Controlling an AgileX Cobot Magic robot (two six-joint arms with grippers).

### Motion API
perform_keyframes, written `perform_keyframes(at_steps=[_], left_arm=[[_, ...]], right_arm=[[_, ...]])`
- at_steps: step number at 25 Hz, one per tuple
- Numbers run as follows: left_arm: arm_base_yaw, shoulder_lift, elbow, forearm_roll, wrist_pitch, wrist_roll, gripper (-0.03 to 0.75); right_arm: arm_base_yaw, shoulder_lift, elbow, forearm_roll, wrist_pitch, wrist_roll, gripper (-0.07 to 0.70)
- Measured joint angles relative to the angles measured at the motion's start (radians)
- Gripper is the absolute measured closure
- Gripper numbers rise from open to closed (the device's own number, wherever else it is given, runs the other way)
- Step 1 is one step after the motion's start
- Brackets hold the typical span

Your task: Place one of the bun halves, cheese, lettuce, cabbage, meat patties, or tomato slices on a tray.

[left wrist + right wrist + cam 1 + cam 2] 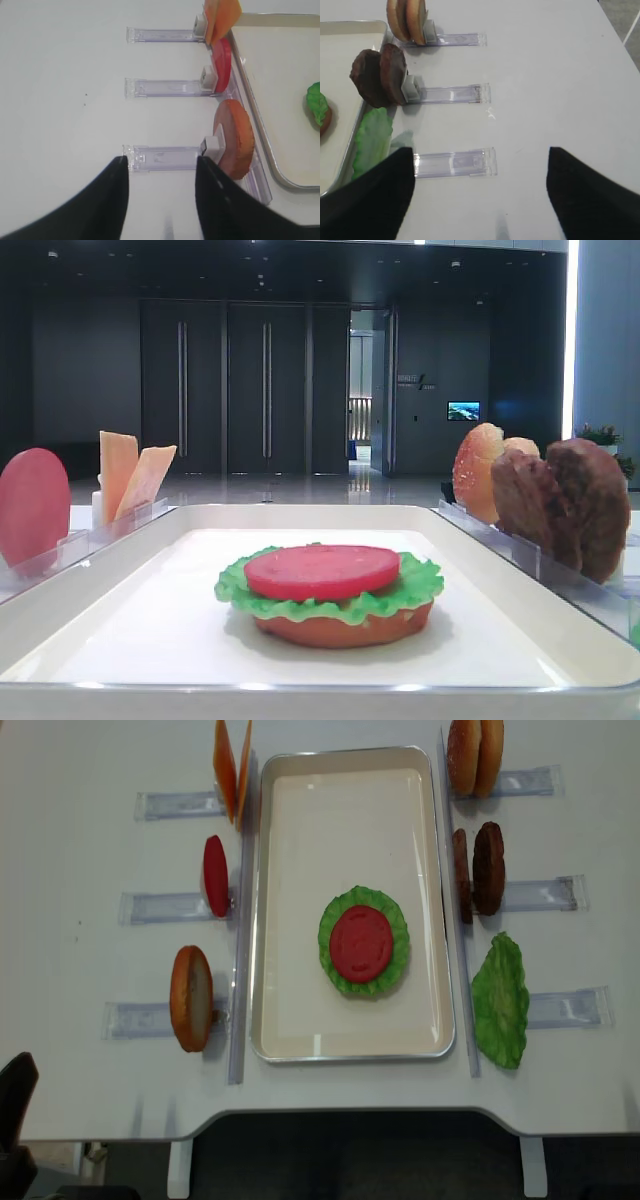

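Left tool (160, 167) has its fingers apart and empty, high over the table's front-left corner, well short of the bun. If it moves in low, it could clip the rack or knock the bun flat. Right tool (480, 170) is wide apart, idle. The stack (364, 942) sits mid-tray.

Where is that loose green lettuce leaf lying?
In the overhead view the lettuce leaf lies on the table just right of the tray, below the meat patties.
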Motion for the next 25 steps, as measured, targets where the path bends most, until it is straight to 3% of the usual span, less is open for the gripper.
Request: perform_keyframes(at_steps=[25], left_arm=[[0.000,0.000,0.000,0.030,0.000,0.011,0.500]], right_arm=[[0.000,0.000,0.000,0.000,0.000,0.000,0.111]])
